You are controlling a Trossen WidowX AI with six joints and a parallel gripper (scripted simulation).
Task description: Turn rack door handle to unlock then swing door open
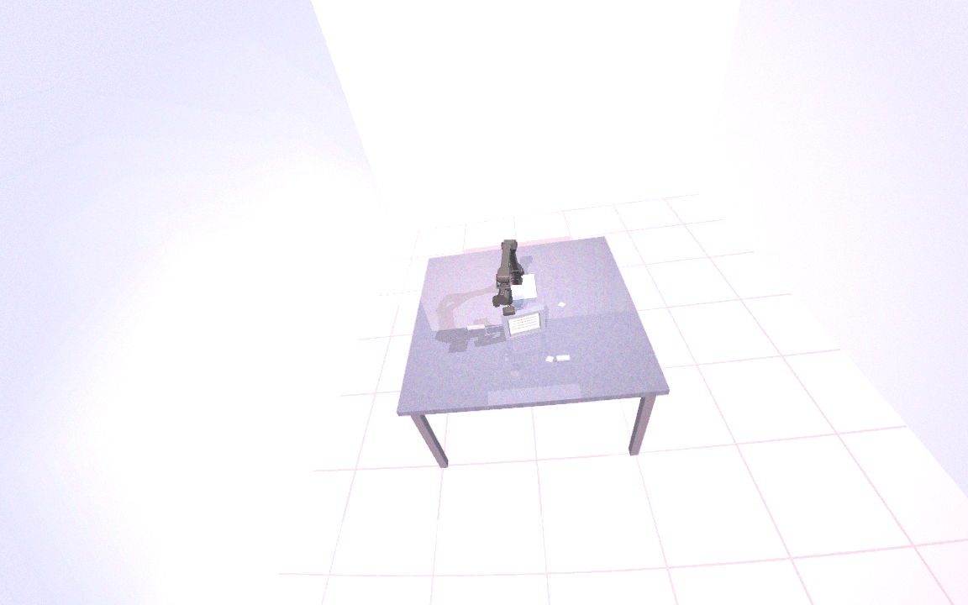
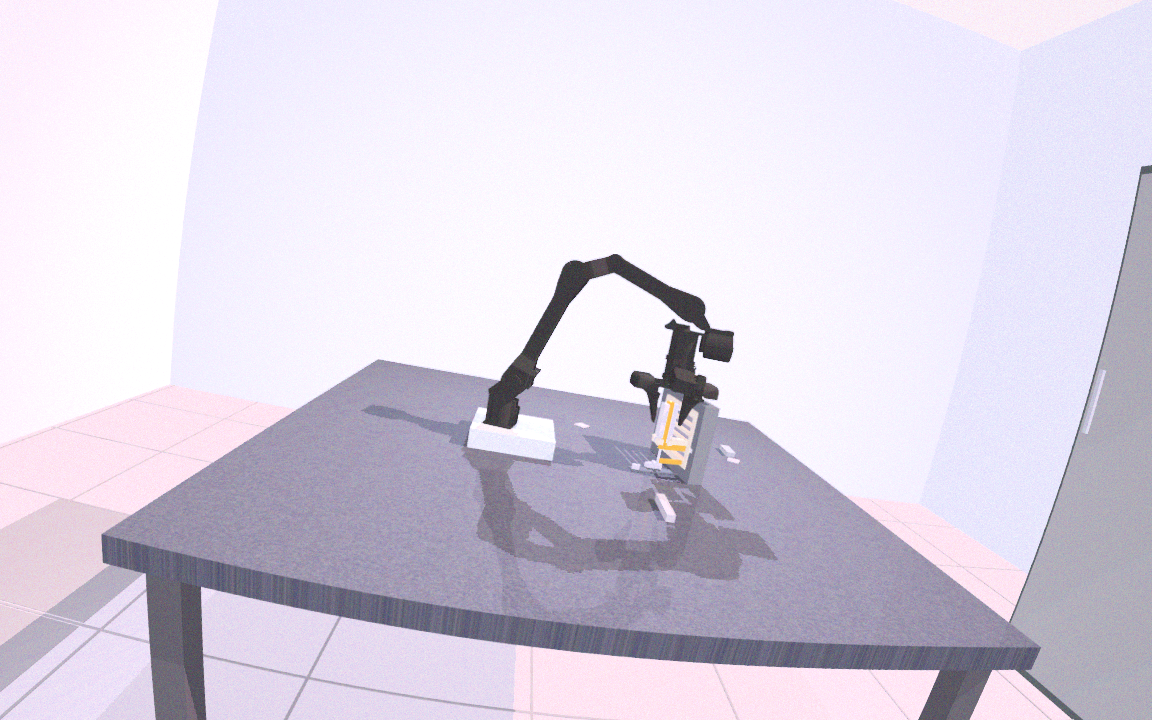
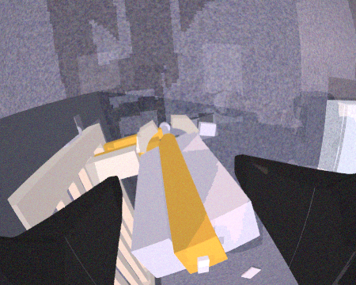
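Two fingers of the end effector (image 1: 505, 305) (image 2: 667, 420) (image 3: 176, 168) stand wide w/ nothing gripped, one each side of the upright handle (image 2: 669, 425) (image 3: 186, 198) by the rack (image 1: 505, 331) (image 2: 704, 438) (image 3: 12, 115), prob. so they clear its spread halves, i.e. to let go or re-grip.

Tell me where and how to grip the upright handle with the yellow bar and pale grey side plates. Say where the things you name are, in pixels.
Grip the pale grey side plates (image 3: 149, 214) of the upright handle (image 2: 669, 423) (image 3: 187, 198), coming from above, one of the black fingers (image 2: 651, 401) outside each plate. The plates flank the yellow bar and stand spread, so squeezing them inward looks best.
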